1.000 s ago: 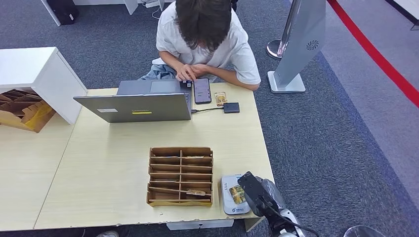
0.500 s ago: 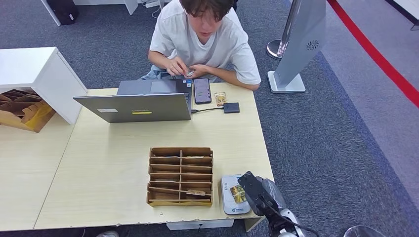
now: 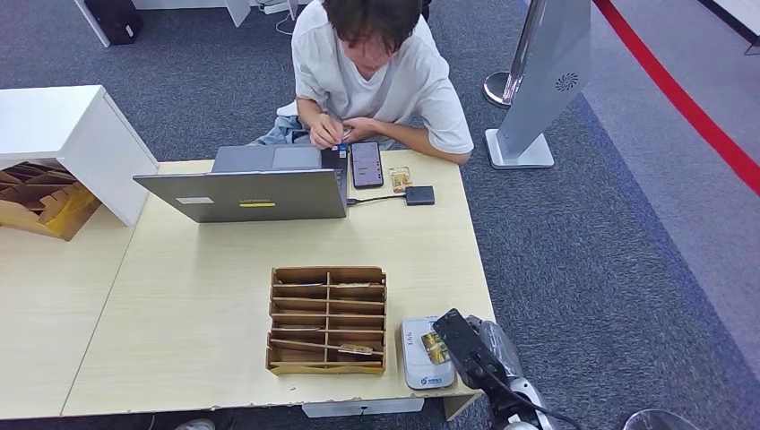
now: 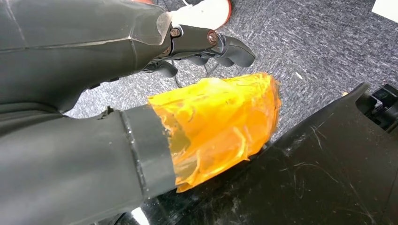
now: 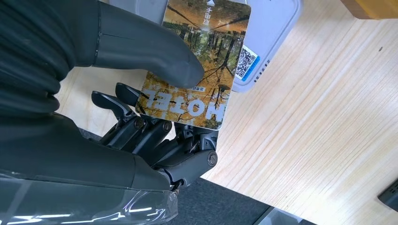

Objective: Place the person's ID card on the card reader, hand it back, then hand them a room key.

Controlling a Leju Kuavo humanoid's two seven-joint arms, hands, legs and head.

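Note:
My right hand [image 3: 468,348] pinches a card [image 3: 434,348] with an autumn forest picture between thumb [image 5: 145,47] and fingers [image 5: 155,136]. The card [image 5: 197,61] hangs just over the grey-white card reader [image 3: 416,363] at the table's near right corner, partly covering the reader [image 5: 277,28]; I cannot tell whether it touches. A wooden slotted key box [image 3: 328,318] stands left of the reader, with a card in its lower row. My left hand [image 4: 206,117], its thumb wrapped in orange tape, hangs over the carpet holding nothing.
A person [image 3: 376,72] sits at the table's far side, hands together by a laptop [image 3: 251,184]. A phone [image 3: 366,164], another card [image 3: 400,178] and a small black box [image 3: 419,194] lie near them. A white cabinet [image 3: 63,134] stands at the left.
The person raised their head and shifted their hands near the laptop. My right hand with the card has edged slightly to the right over the reader.

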